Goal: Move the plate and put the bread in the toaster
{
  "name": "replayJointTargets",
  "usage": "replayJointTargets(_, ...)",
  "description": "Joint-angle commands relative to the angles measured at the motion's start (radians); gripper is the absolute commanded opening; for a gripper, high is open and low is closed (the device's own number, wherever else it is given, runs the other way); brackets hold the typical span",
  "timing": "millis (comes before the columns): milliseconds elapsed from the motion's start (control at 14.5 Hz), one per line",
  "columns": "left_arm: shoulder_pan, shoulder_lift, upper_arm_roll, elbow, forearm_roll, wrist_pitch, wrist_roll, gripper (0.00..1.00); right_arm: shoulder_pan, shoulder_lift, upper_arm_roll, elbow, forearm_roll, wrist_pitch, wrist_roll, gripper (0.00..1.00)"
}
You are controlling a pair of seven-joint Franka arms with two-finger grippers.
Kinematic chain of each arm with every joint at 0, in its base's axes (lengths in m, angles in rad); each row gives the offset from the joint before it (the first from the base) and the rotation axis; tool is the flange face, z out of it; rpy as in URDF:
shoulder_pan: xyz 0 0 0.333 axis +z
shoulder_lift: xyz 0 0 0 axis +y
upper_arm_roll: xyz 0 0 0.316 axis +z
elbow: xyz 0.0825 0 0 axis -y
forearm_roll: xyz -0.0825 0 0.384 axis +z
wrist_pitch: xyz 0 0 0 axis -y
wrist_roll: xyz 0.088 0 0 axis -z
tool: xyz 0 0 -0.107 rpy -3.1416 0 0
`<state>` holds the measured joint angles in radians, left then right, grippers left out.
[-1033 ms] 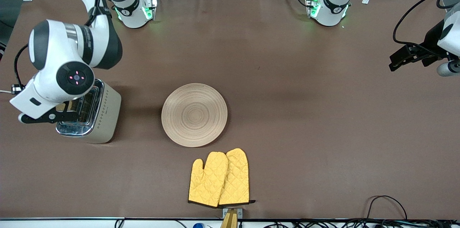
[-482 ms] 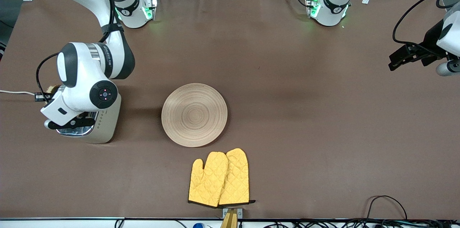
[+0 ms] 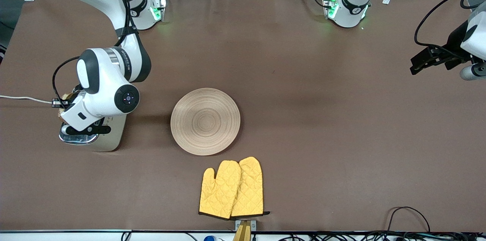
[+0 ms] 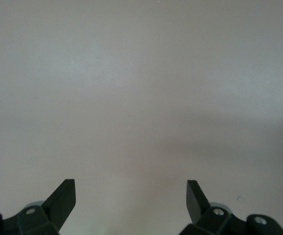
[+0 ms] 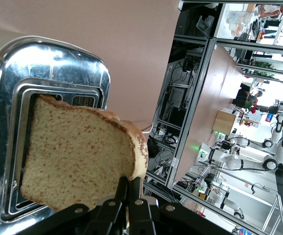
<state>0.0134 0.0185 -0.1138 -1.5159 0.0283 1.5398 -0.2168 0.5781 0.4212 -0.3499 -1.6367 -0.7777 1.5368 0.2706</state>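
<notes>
the right gripper (image 5: 129,196) is up over the toaster (image 3: 108,136), at the right arm's end of the worktop (image 3: 303,81). its jaws are pressed tight on one edge of the bread (image 5: 80,154), so the slice hangs from them. in the right wrist view the bread is tan with a darker crust, and it sits right above the shiny top of the toaster, over one of the slots. i cannot tell if the low edge of the bread is in the slot or just above it. in the front view only a small bit of bread peeks out beside the arm, because the big white arm covers most of the toaster top. a white cord (image 3: 19,98) runs from the toaster to the edge of the worktop.

the plate (image 3: 205,121) lies flat near the middle of the worktop, well apart from the toaster. it has nothing on it. two yellow oven mitts (image 3: 231,188) lie side by side, touching each other, nearer to the front camera than the plate and just clear of its rim.

the left gripper (image 4: 131,196) waits at the left arm's end of the worktop, over bare brown worktop. its jaws are spread wide and hold nothing.
</notes>
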Motion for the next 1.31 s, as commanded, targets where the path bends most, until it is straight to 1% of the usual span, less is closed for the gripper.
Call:
replayJointTargets(0, 0.000, -0.005, -0.006, 0.011, 0.021, -0.018, 0.008, 1.00, 0.005, -0.035, 0.005, -0.061, -0.040, 0.031, 0.058, 0.00)
replayJointTargets(138, 0.000, -0.005, -0.006, 0.011, 0.021, -0.018, 0.008, 1.00, 0.012, -0.039, 0.006, -0.116, -0.046, 0.077, 0.145, 0.00)
replayJointTargets(551, -0.001, -0.005, -0.006, 0.013, 0.021, -0.018, 0.007, 1.00, 0.029, -0.035, 0.006, -0.133, -0.054, 0.080, 0.216, 0.00)
replayJointTargets(757, -0.001, -0.005, -0.006, 0.013, 0.019, -0.018, 0.008, 1.00, 0.034, -0.038, 0.006, -0.189, -0.071, 0.126, 0.272, 0.00)
replayJointTargets(895, 0.000, -0.006, -0.006, 0.013, 0.021, -0.018, 0.008, 1.00, 0.034, -0.036, 0.006, -0.192, -0.077, 0.129, 0.289, 0.00)
replayJointTargets(964, -0.001, -0.006, -0.006, 0.013, 0.021, -0.018, 0.008, 1.00, 0.034, -0.036, 0.006, -0.192, -0.077, 0.129, 0.289, 0.05)
replayJointTargets(1033, -0.001, -0.006, -0.006, 0.011, 0.021, -0.018, 0.008, 1.00, 0.032, -0.038, 0.006, -0.190, -0.077, 0.131, 0.289, 0.21)
replayJointTargets(1102, -0.001, -0.006, -0.007, 0.011, 0.019, -0.018, 0.008, 1.00, 0.026, -0.038, 0.006, -0.190, -0.078, 0.138, 0.289, 0.48)
replayJointTargets(1170, -0.003, -0.006, -0.007, 0.011, 0.021, -0.018, 0.005, 1.00, 0.023, -0.038, 0.006, -0.192, -0.078, 0.149, 0.289, 0.66)
replayJointTargets(1239, -0.003, -0.006, -0.006, 0.013, 0.021, -0.018, 0.007, 1.00, 0.023, -0.038, 0.006, -0.190, -0.077, 0.151, 0.289, 0.74)
